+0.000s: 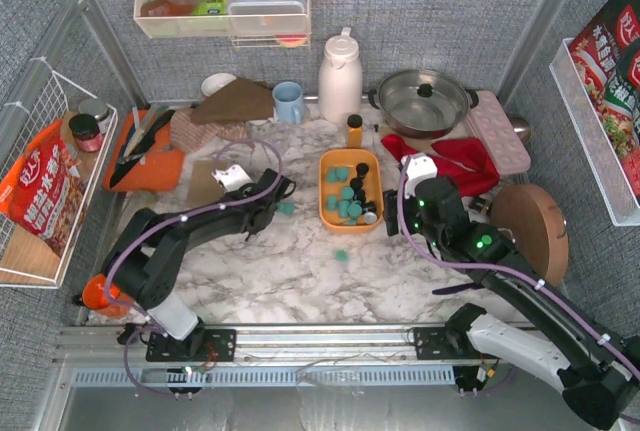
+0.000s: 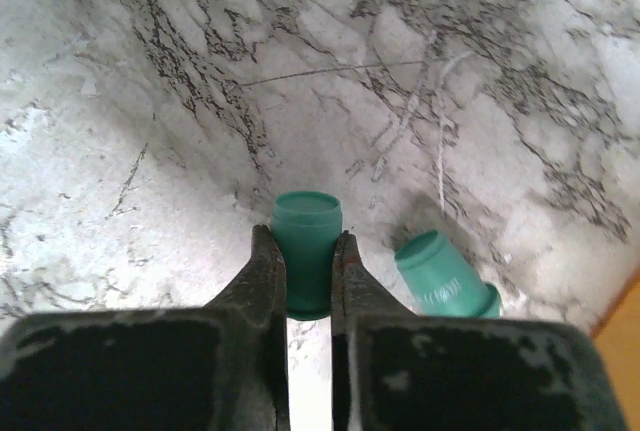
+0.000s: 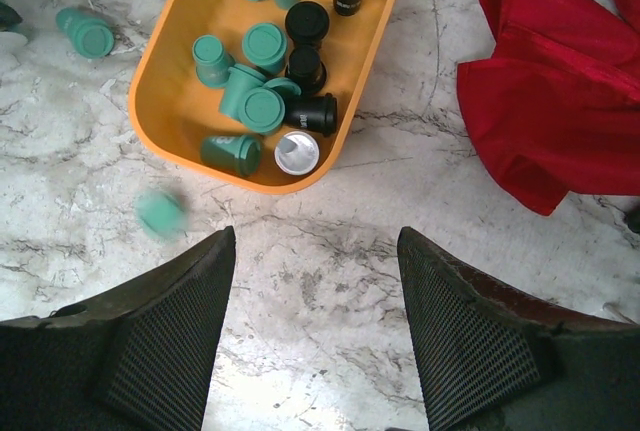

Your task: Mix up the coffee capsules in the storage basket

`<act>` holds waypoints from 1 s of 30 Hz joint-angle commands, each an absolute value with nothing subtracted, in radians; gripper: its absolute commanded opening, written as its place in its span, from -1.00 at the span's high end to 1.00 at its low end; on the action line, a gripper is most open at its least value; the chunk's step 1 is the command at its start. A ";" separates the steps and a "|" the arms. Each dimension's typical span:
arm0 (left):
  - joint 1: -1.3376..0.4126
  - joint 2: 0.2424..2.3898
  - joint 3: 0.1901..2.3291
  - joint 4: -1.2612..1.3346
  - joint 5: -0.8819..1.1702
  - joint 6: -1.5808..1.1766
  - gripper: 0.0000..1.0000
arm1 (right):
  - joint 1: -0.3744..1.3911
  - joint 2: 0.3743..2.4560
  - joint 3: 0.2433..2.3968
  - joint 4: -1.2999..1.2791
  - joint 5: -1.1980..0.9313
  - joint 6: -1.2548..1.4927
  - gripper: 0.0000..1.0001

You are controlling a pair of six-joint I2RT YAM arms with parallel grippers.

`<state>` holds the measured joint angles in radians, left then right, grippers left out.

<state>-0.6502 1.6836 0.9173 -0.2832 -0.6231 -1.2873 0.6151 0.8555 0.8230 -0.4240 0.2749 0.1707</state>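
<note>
- Left gripper (image 2: 305,256): pinching one teal capsule (image 2: 306,219) across its sidewalls, on the marble table (image 2: 420,101) beside the storage basket (image 3: 172,101).
- Right gripper (image 3: 315,243): spread, empty.
- Coffee capsules (image 3: 262,108): mostly in the basket; probably light, stiff, slick, prone to rolling.

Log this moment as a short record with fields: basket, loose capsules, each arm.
basket: orange storage basket holding teal and black coffee capsules
left gripper: fingers closed on a teal capsule on the table
beside it: second teal capsule, lying on its side
right gripper: open, holding nothing, over the table near the basket
stray: blurred teal capsule on the table just outside the basket
</note>
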 commanded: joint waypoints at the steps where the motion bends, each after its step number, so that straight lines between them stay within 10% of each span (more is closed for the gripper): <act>1: -0.652 1.577 0.862 -0.137 -0.549 -1.060 0.91 | 0.617 0.864 0.845 -0.452 0.253 0.181 -0.40; 15: -0.655 1.349 0.769 -0.062 -0.485 -0.879 0.74 | 0.616 0.933 0.855 -0.463 0.208 0.203 -0.40; 30: -0.816 1.142 0.504 0.646 0.096 -0.217 0.59 | 0.622 1.021 0.967 -0.491 0.000 0.287 -0.40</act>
<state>-0.7586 1.1740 0.5640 0.3790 -0.0856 -0.4946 0.6155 0.9955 0.9344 -0.4946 0.0933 0.2367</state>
